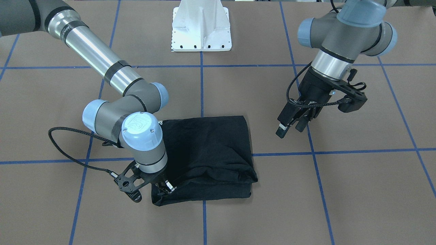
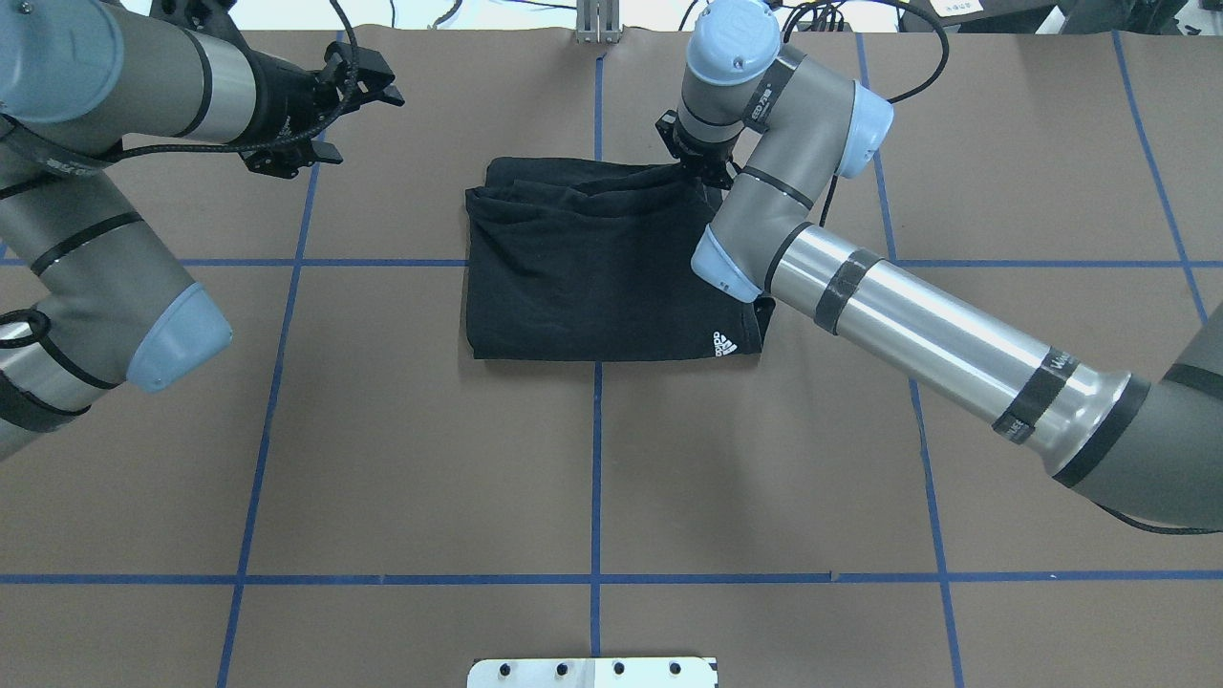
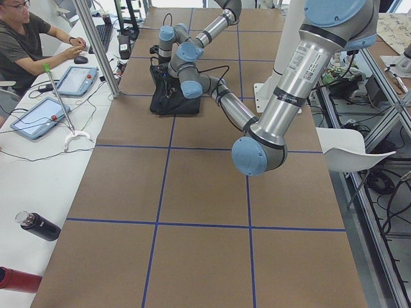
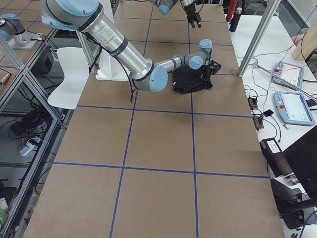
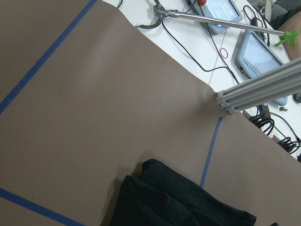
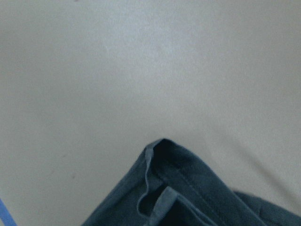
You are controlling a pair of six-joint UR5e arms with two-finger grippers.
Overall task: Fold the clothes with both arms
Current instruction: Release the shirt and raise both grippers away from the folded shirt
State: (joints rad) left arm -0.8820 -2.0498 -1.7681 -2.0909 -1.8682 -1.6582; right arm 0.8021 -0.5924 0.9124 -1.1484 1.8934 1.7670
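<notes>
While my right gripper [image 1: 166,188] sits low at the side of the table [image 1: 357,190] away from my base, its two fingers are pinched on a corner of the black T-shirt [image 1: 207,149]. A taut ridge of cloth runs from that corner back into the bundle. My right wrist camera shows the same corner close up, its stacked hems raised off the blurred brown surface.

The T-shirt lies folded into a thick, roughly square bundle near the middle of the table. It covers the spot where two blue tape lines [image 1: 340,151] cross. Its edge toward my base lies flat and straight, and a small white logo [image 2: 724,344] shows at the corner on my right side. The far edge is rumpled, with several layers showing. My right forearm reaches over that logo corner, the wrist above the cloth.

My left gripper [image 1: 290,128] hangs in the air above bare table, well apart from the T-shirt. Its fingers point down and stand parted with a gap between them, holding nothing. My left wrist camera looks down on a rumpled corner of the bundle.
</notes>
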